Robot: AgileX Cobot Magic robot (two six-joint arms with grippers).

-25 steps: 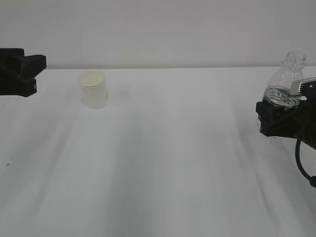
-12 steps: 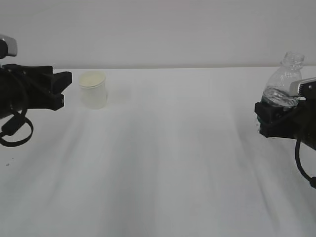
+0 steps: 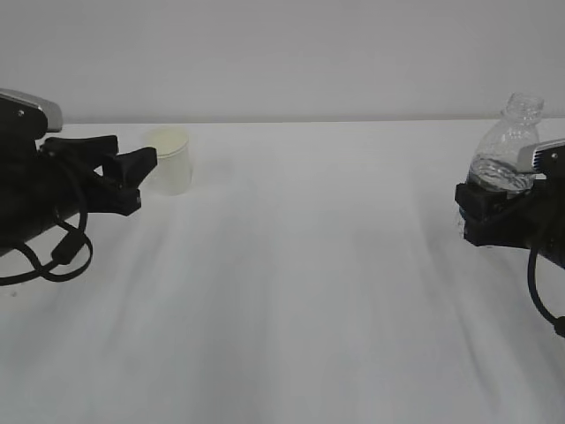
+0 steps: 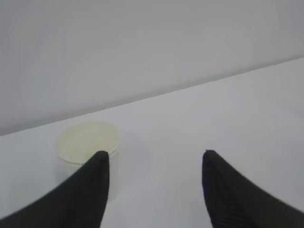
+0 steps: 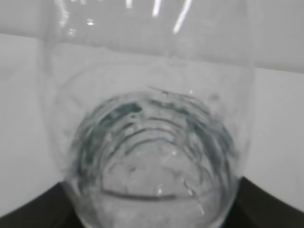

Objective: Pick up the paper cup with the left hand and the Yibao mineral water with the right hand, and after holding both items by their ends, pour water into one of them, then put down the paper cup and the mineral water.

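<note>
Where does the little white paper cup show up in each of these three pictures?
Exterior view: the paper cup stands upper left, just beyond the left hand.
Left wrist view: lower left, partly behind the left prong.
Right wrist view: not in it; the water bottle fills it.
Shared landmark: the white table.

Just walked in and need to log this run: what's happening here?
The left end effector is open and reaching toward the paper cup standing on the white table, not yet gripping it. The right end effector is around the mineral water bottle, upright and uncapped, with water in its lower part.
</note>
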